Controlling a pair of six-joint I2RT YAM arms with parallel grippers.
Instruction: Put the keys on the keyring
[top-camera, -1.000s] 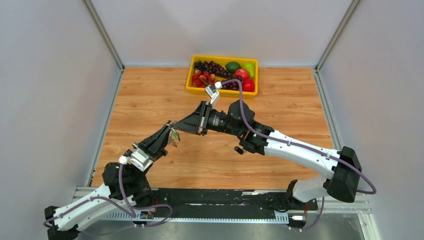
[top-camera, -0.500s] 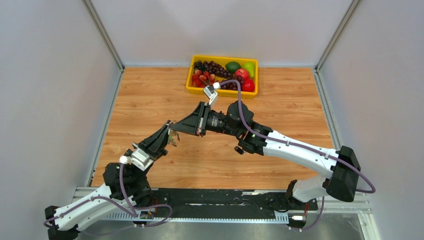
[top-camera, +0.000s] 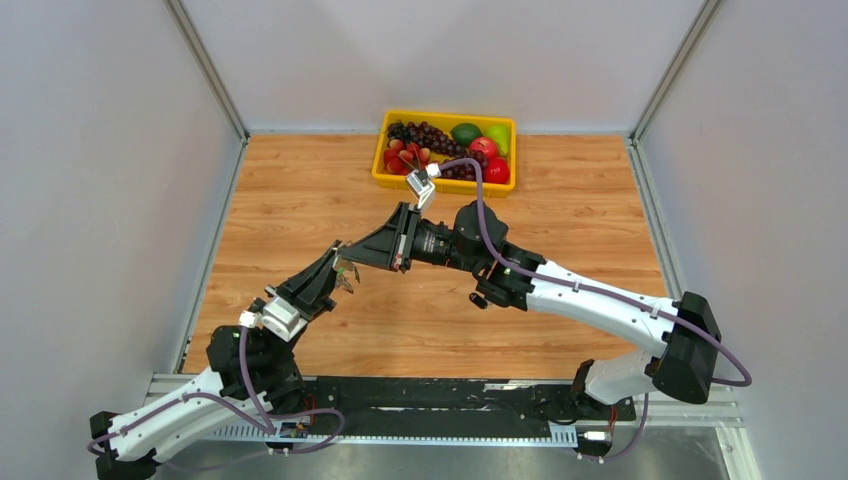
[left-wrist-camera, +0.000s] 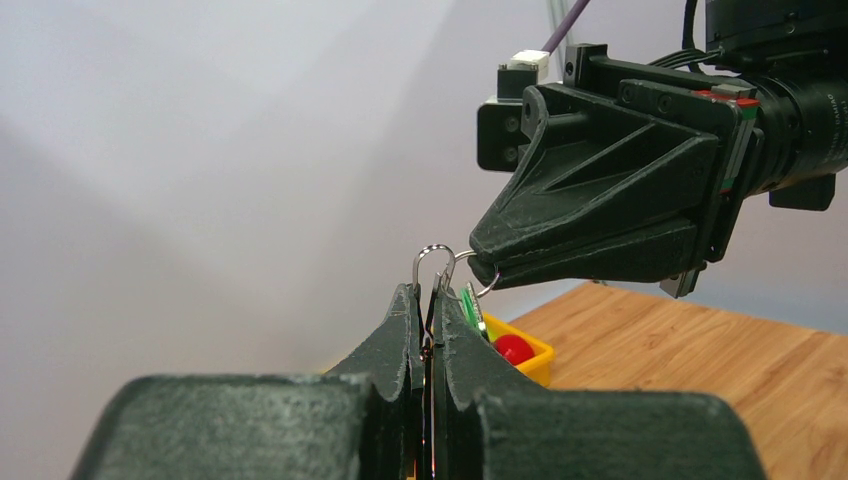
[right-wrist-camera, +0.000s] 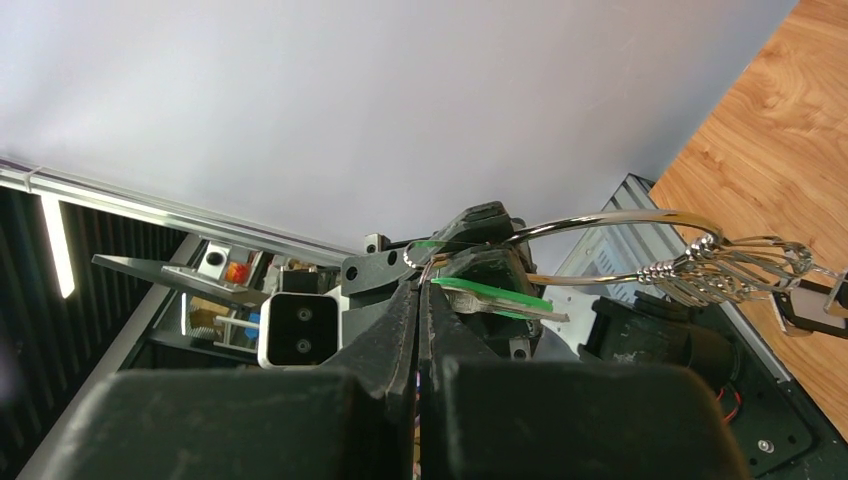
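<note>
My left gripper (top-camera: 342, 270) is raised above the table and shut on a silver wire keyring (left-wrist-camera: 432, 262), whose loop sticks up between its fingertips. The keyring also shows in the right wrist view (right-wrist-camera: 610, 222) as a long silver loop with a coiled end. A green-headed key (left-wrist-camera: 472, 312) hangs right beside the left fingers and shows in the right wrist view (right-wrist-camera: 495, 297) too. My right gripper (top-camera: 352, 257) meets the left tip to tip and is shut on a small ring (left-wrist-camera: 483, 288) at the green key's head. No black-headed keys are in view.
A yellow tray (top-camera: 445, 184) of plastic fruit stands at the back of the wooden table (top-camera: 300, 200). Grey walls close in both sides. Both arms reach over the table's middle left.
The right gripper has edged slightly left, closing up on the left gripper's tip. The green key shows less from above. Both stay shut.
</note>
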